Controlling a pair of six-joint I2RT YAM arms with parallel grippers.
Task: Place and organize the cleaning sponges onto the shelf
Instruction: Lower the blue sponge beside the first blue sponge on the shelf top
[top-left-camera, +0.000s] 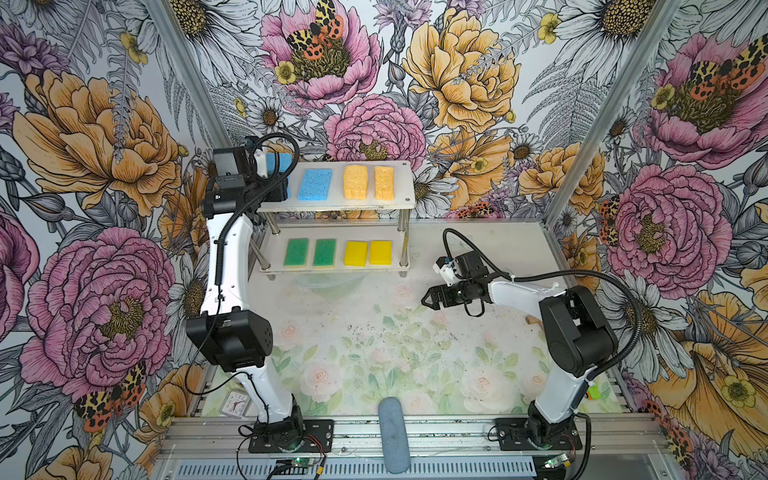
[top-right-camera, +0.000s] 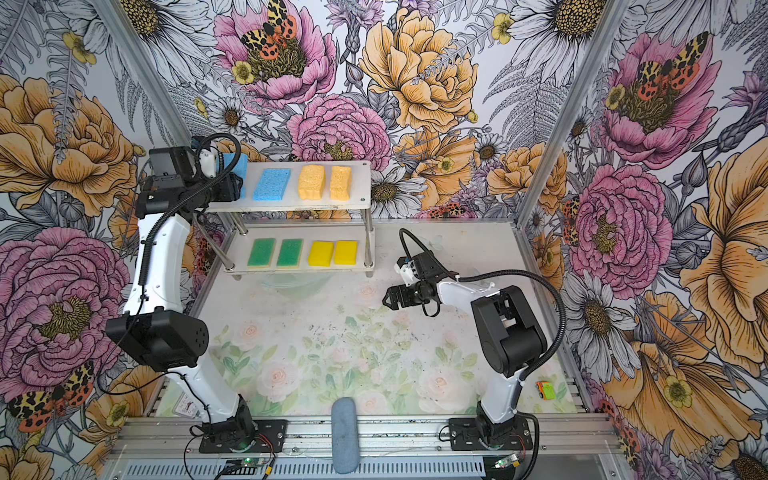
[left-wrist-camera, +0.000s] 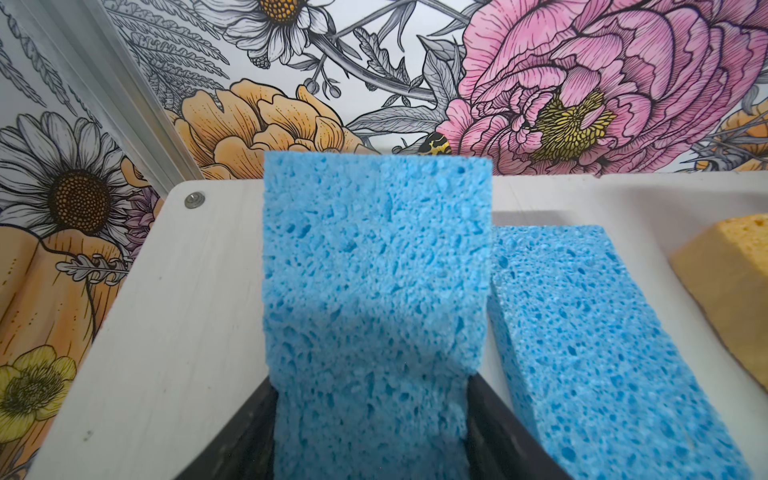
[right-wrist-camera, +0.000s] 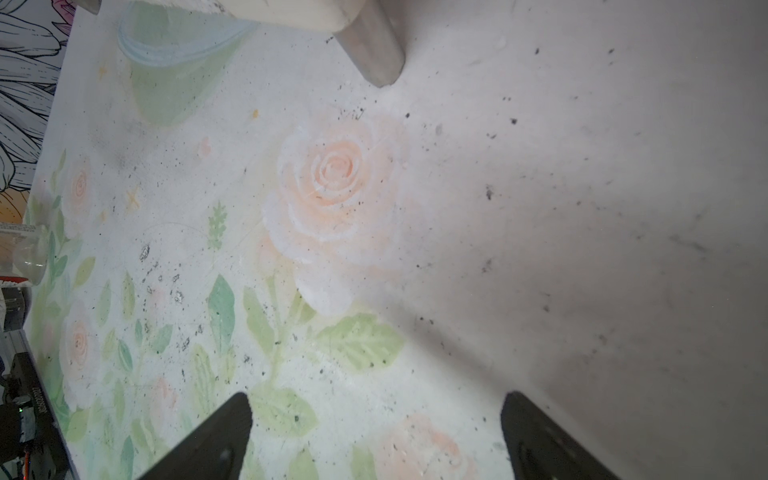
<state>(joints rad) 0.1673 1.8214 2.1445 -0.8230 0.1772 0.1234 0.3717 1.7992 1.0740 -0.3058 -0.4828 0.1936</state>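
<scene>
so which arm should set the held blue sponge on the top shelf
Left. The left gripper grips the held blue sponge over the left end of the shelf's top board, beside the other blue sponge. The right gripper is open and empty, low over the table.

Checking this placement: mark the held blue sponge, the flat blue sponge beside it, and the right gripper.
held blue sponge (left-wrist-camera: 376, 266): left wrist view, middle of its porous face.
flat blue sponge (top-left-camera: 315, 184): in a top view, centre of its top.
right gripper (right-wrist-camera: 376, 397): right wrist view, midway between its fingertips.
</scene>
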